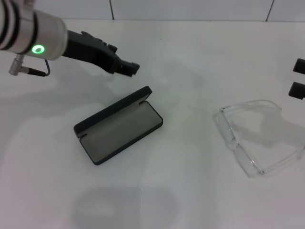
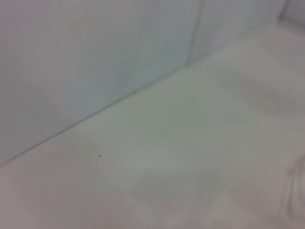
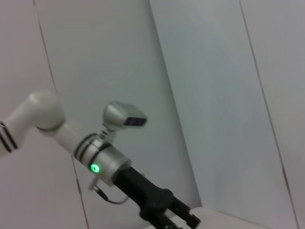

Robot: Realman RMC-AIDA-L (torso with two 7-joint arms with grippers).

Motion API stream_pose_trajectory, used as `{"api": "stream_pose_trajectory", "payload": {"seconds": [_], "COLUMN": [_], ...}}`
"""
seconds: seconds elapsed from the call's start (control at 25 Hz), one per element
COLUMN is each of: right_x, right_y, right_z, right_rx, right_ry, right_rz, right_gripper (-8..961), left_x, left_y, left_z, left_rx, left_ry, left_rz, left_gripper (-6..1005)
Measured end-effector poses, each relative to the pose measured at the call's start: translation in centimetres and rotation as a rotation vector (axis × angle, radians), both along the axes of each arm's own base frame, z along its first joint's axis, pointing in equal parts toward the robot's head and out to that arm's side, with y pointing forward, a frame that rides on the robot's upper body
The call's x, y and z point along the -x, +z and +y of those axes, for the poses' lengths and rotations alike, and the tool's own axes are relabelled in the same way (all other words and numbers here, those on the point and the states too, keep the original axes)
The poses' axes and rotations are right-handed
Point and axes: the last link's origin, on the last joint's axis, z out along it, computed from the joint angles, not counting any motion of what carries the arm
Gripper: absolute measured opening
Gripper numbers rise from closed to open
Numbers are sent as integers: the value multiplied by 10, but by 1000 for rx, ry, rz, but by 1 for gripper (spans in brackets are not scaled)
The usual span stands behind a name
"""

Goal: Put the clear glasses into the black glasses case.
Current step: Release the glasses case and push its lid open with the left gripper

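Head view shows a white table [image 1: 190, 191] backed by a tiled wall [image 1: 190, 9]. At ten o'clock the left arm [image 1: 33, 33] reaches in, its left gripper [image 1: 131, 68] hanging above the table just beyond the case; its jaws are open. At centre, toward eight o'clock, the case [image 1: 119, 126] lies open, lid raised at the far side, grey lining showing. At four o'clock the glasses [image 1: 257, 136] lie on the table, well apart from the case. At three o'clock the right gripper [image 1: 299, 78] shows only two dark tips at the edge, apart from each other, open.
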Motion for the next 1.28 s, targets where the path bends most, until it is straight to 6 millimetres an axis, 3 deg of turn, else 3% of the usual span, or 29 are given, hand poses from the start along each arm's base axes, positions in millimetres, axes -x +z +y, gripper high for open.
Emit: {"api": "stream_pose_trajectory", "payload": {"seconds": [0.16, 0.28, 0.52, 1.0, 1.28], "right_x": [-1, 2, 8, 9, 5], "right_y": [-1, -3, -8, -11, -9], "right_z": [4, 10, 19, 21, 17], "right_rx": [-8, -8, 0, 1, -6], "right_ry": [-11, -7, 12, 19, 3], "right_rz": [-4, -12, -33, -47, -43], "right_gripper": [723, 723, 722, 722, 722], "left_x": [-29, -35, -21, 3, 3], "left_y": [1, -4, -25, -44, -54], "left_z": [-23, -35, -40, -22, -20], "left_rx": [6, 36, 92, 131, 170], "left_ry": [-34, -2, 73, 119, 86], "left_rz": [125, 190, 256, 357, 394], "left_gripper": [770, 769, 766, 766, 665]}}
